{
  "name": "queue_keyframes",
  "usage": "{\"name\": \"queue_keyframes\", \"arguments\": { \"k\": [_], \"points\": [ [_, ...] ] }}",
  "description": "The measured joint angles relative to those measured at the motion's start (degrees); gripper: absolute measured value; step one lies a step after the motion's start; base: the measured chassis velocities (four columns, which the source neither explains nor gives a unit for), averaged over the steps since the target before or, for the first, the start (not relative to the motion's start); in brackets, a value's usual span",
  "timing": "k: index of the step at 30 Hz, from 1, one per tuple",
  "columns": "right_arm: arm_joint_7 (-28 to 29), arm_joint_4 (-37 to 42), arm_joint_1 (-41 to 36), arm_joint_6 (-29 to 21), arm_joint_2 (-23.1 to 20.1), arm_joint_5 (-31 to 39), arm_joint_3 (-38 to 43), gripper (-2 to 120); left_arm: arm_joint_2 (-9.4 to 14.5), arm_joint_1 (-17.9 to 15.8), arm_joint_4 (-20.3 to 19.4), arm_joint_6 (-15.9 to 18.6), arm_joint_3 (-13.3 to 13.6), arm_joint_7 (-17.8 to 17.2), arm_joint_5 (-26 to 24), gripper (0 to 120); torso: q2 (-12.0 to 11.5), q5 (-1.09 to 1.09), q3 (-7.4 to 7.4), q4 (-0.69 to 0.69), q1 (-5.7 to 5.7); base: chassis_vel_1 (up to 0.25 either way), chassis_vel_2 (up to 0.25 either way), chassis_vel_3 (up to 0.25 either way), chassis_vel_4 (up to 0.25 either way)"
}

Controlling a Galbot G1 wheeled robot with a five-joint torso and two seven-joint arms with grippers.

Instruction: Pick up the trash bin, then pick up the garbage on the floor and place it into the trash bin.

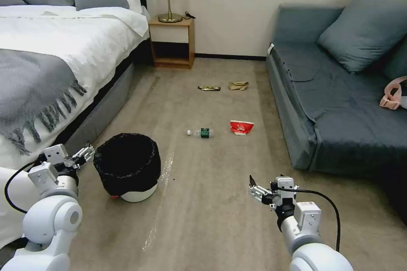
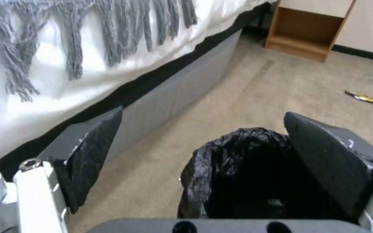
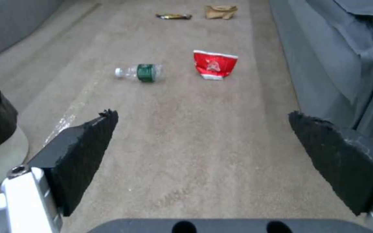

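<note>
— Four bits of garbage lie on the beige carpet floor (image 1: 203, 203) ahead of me: a clear plastic bottle with a green label (image 1: 200, 132) on its side, a red-and-white snack bag (image 1: 241, 127) just beside it toward the sofa, and farther off a gold-brown candy wrapper (image 1: 209, 88) near a crumpled tan paper wad (image 1: 238, 86).

— And the bin?

— My small round white plastic trash bin with its black bag liner (image 1: 127, 166) stands upright on the floor by the bed (image 1: 63, 51), a red mark low on its side. My left hand (image 1: 85, 152) hangs just beside its rim, pads spread wide. From the left wrist the bin's white body is cut off; I see crumpled black liner between my pads (image 2: 94, 152), one of them covering part of it, so I cannot tell whether it touches.

— Your right?

— My right hand (image 1: 254, 188) hovers above bare carpet, well apart from the garbage, its pads (image 3: 87, 145) wide apart and holding nothing. Its wrist camera shows all four pieces, plus a sliver of the bin at the edge. The left wrist catches one end of the wrapper and the wooden nightstand (image 2: 311, 32).
</note>
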Motion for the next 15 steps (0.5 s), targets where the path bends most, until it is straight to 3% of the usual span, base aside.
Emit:
{"name": "queue_keyframes", "arguments": {
  "k": [6, 12, 15],
  "points": [
    [-0.2, -1.7, 0.4, 0.8, 0.6, -1.3, -2.1, 100, 0.0, -1.6, 2.5, 1.1, 0.4, -0.5, -1.1, 100, 0.0, 0.00, 0.00, 0.01, 0.00, 0.000, 0.000, 0.000, 0.000],
    [-0.2, -3.1, 0.1, 1.1, 0.9, -3.3, -4.3, 100, 0.8, -5.5, 6.0, 3.3, 1.1, -2.0, -4.8, 100, 0.0, 0.00, 0.00, 0.00, 0.00, 0.000, 0.000, 0.000, 0.000],
    [-0.5, -3.8, -0.3, 1.6, 0.8, -5.1, -5.4, 100, 1.5, -8.6, 9.8, 4.4, 2.7, -2.8, -6.2, 99, 0.0, 0.00, 0.00, 0.01, 0.00, 0.000, 0.000, 0.000, 0.000]
  ]
}}
